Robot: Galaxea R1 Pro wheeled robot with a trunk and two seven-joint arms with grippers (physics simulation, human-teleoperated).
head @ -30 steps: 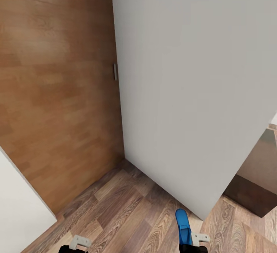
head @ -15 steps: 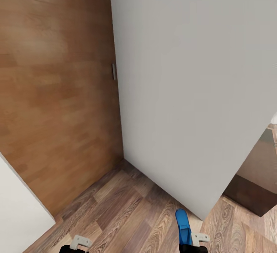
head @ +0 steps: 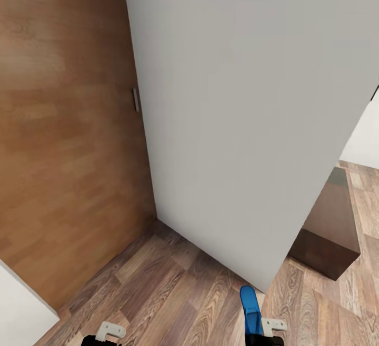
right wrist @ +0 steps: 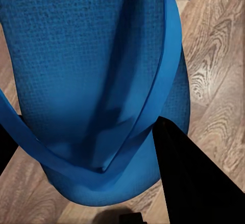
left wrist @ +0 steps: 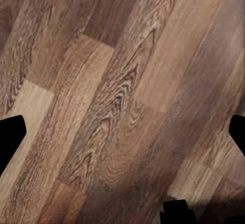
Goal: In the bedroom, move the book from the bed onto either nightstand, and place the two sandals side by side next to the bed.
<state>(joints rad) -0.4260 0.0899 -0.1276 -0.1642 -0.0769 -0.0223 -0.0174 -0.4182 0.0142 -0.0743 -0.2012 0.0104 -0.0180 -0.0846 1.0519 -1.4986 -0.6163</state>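
A bright blue sandal (head: 250, 305) sticks forward from my right gripper (head: 266, 330) at the lower edge of the head view. In the right wrist view the sandal (right wrist: 92, 81) shows its textured sole and thong strap, with the black fingers (right wrist: 189, 178) shut on its strap end. My left gripper (head: 105, 332) hangs low over the wood-plank floor. In the left wrist view its black fingertips (left wrist: 10, 137) stand wide apart, open with only floor between them. The book and the bed are out of view.
A white wall (head: 237, 114) juts close ahead, its corner reaching the floor near my right arm. A brown wooden door (head: 63, 141) stands to the left. A low dark-brown wooden cabinet (head: 329, 230) sits behind the wall's right edge. Plank floor (head: 173, 293) lies in front.
The whole head view has swung to the right: the wall's edge and the door slid left and more of the dark cabinet shows. Both grippers keep their pose, the right still holding the sandal.
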